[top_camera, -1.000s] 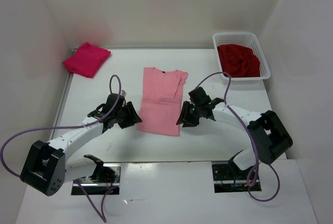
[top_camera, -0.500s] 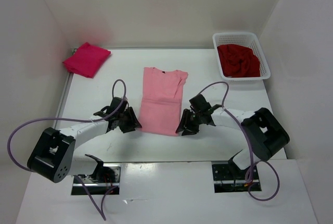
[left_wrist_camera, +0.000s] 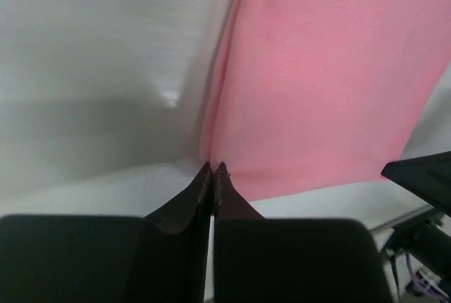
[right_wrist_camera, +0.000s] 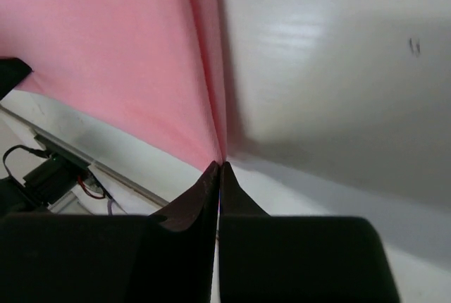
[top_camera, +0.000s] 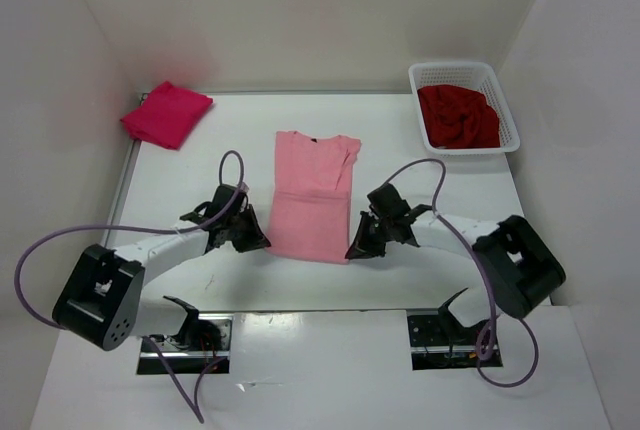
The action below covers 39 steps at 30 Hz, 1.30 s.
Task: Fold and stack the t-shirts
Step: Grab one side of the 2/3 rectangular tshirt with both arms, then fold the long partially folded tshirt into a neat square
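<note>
The left gripper point(left_wrist_camera: 212, 170) is clenched on the near-left corner of the light pink t-shirt point(top_camera: 312, 195), and the right gripper point(right_wrist_camera: 219, 168) pinches its near-right corner. Both arms reach low, angled inward. The shirt lies mid-way on the desk point(top_camera: 200, 170), long axis near-to-far, collar toward the far edge. The crimson-magenta t-shirt point(top_camera: 167, 113) sits folded at the far-left corner, the dark red t-shirt point(top_camera: 458, 115) in the far-right basket point(top_camera: 465, 68).

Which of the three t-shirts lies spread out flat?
The light pink t-shirt, between the left hand and right hand. The crimson t-shirt is folded at far left; the dark red t-shirt is bunched in the basket.
</note>
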Motion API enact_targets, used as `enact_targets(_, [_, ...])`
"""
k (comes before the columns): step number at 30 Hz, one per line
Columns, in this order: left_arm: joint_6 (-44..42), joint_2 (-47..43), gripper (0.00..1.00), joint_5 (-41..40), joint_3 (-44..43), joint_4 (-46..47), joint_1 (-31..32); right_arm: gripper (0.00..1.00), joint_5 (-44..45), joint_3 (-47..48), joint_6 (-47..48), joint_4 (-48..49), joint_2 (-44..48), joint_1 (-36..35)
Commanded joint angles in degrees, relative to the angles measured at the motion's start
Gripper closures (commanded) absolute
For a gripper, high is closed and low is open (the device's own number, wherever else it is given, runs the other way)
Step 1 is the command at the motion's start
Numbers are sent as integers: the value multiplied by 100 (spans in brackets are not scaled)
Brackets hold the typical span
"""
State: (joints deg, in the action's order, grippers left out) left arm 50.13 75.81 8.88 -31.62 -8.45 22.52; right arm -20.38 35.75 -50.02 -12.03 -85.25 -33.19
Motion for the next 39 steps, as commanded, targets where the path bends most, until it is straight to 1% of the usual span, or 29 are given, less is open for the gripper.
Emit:
enact_targets(1, [-293,-514,100,306,-38,-576,-11,100,158,-208,106,-545,842,-38])
enact_targets(2, [-293,-654,100,368,-38,-701,-11,100,105,-304,106,-729,1000,-38])
enact_targets(3, [-293,-960,100,551,-38,-824,-11,100,0,-375,-24,-783,1176,-91])
enact_targets(5, [-189,-1260,100,850,-38,-1071,-11,100,-141,-620,-191,-861,1660,-91])
enact_targets(6, [-127,-1479,100,1156,-38,-1176,-11,100,-229,-674,-340,-914,1792,-91])
enact_targets(7, [-74,-1577,100,1255,-38,-1446,-11,100,-290,-674,-394,-993,1932,-91])
enact_targets(9, [-73,-1858,100,1256,-248,-1860,-11,100,-352,-727,-482,-1204,2336,-91])
enact_targets(10, [-73,-1859,100,1256,-327,-1975,-11,100,-292,-623,-482,-1266,2529,-91])
enact_targets(12, [-73,-1860,100,1204,-660,-2029,-11,100,-291,-421,-387,-1441,2531,5])
enact_targets(13, [-143,-1781,100,1064,-827,-2029,-11,100,-291,-150,-273,-1494,2462,101])
enact_targets(15, [-293,-1421,100,888,-1335,-1899,-11,100,-291,185,-18,-1495,2128,487])
enact_targets(16, [-380,-1255,100,835,-1504,-1819,-11,100,-239,579,253,-1495,1988,637])
enact_targets(17, [-381,-888,100,834,-1671,-1609,-81,100,-238,783,378,-1495,1682,943])
enact_targets(19, [-381,-543,100,615,-2023,-1328,-134,100,-238,1302,598,-1346,1390,1191])
enact_targets(20, [-381,-132,100,614,-2128,-1065,-247,100,-238,1477,694,-1276,988,1296])
enact_targets(21, [-381,90,100,614,-2251,-967,-301,100,-238,1679,800,-1275,741,1445])
enact_targets(22, [-442,527,100,527,-2400,-896,-301,100,-238,2116,1027,-1275,477,1517])
enact_targets(23, [-521,740,100,405,-2724,-782,-388,100,-177,2338,1134,-1275,-30,1578])
enact_targets(24, [-574,942,100,325,-2918,-781,-467,100,-116,2741,1204,-1223,-270,1692])
enact_targets(25, [-627,1327,100,255,-3112,-781,-468,100,33,2927,1257,-1223,-490,1754])
enact_targets(26, [-688,1496,100,254,-3505,-781,-573,100,86,3103,1258,-1153,-901,1815])
enact_targets(28, [-689,1901,99,184,-3824,-632,-740,100,174,3683,1311,-1100,-1308,1904])
enact_targets(29, [-689,2033,99,184,-4095,-632,-880,100,175,4120,1363,-1100,-1710,1956])
enact_targets(30, [-689,2313,99,123,-4220,-632,-960,100,175,4333,1363,-1160,-1905,1957])
enact_targets(33, [-689,2788,99,122,-4501,-509,-1232,100,245,5046,1416,-1292,-2591,1957])
enact_targets(35, [-689,3104,97,122,-4607,-430,-1311,100,297,5510,1416,-1293,-3082,1957])
enact_targets(37, [-689,3316,96,70,-4835,-307,-1365,100,350,5915,1416,-1363,-3374,2009])
enact_targets(38, [-689,3509,96,70,-4915,-193,-1365,100,420,6013,1416,-1363,-3601,2009])
enact_targets(39, [-689,3598,94,70,-4994,-114,-1365,100,421,6110,1416,-1363,-3717,2009])
